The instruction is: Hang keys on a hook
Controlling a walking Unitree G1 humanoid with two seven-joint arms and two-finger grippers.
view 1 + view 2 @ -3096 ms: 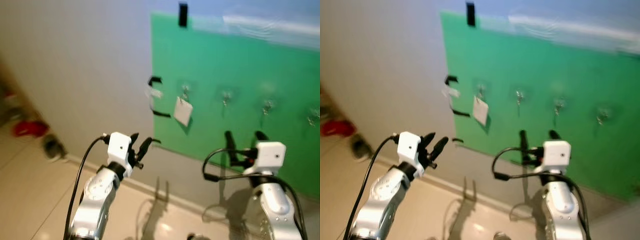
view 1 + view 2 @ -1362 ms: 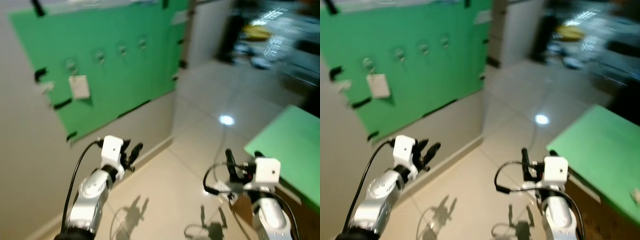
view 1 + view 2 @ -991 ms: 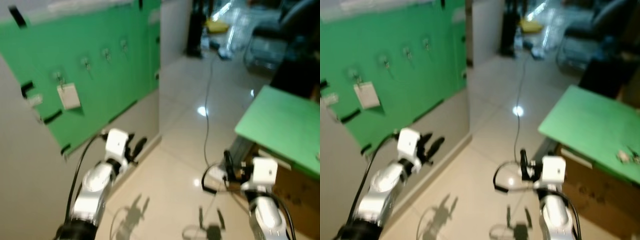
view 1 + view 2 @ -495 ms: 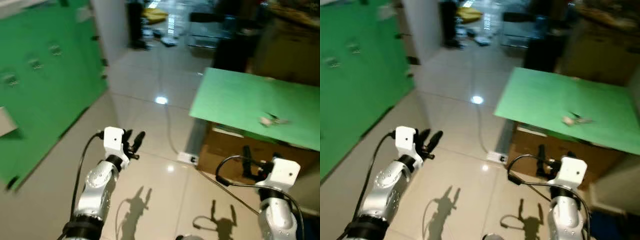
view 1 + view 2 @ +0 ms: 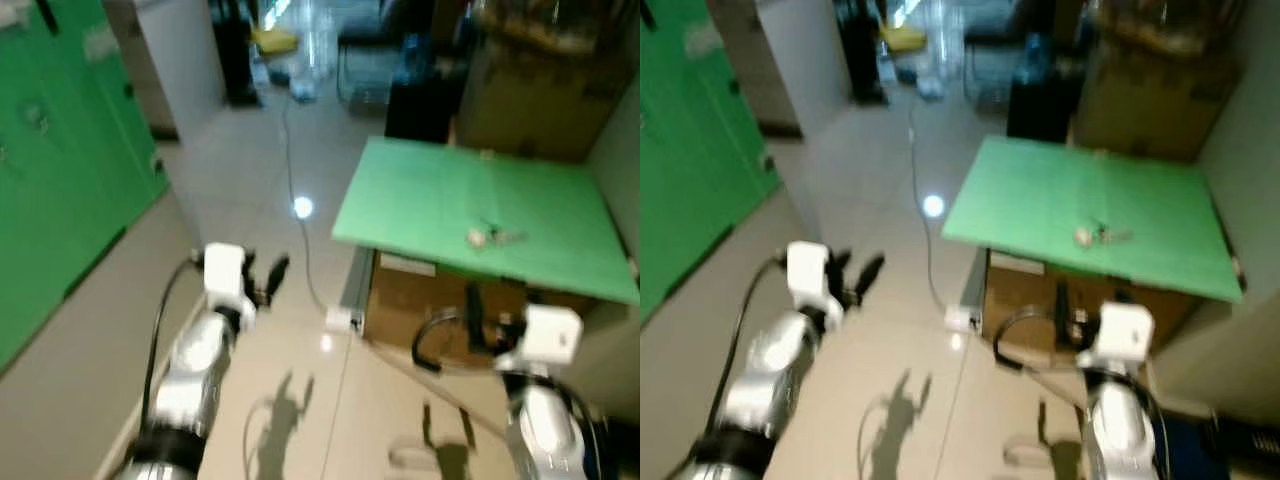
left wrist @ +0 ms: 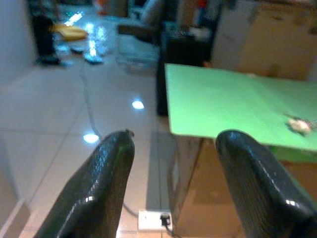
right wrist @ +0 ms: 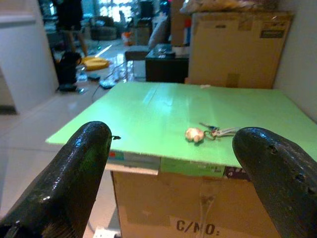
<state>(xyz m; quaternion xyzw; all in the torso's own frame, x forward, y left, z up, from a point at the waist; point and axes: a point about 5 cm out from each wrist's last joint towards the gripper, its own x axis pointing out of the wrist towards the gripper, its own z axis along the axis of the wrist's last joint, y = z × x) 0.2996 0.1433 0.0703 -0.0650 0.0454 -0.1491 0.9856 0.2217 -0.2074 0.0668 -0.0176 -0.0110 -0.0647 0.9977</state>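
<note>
Right wrist view: the keys [image 7: 210, 133] lie with a pale fob on the green surface [image 7: 148, 111], a sheet laid over a cardboard box [image 7: 198, 208]. The right pincer [image 7: 183, 163] is spread wide and empty, well short of them. The left pincer [image 6: 171, 178] is also wide, over the glossy tiled floor [image 5: 300, 400]. More cardboard boxes [image 7: 237, 47] stand behind; a green wall panel [image 5: 50, 180] lies to the left.

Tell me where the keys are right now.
The keys lie on the green board that tops a cardboard box, ahead and to the robot's right, beyond the open right tool.
</note>
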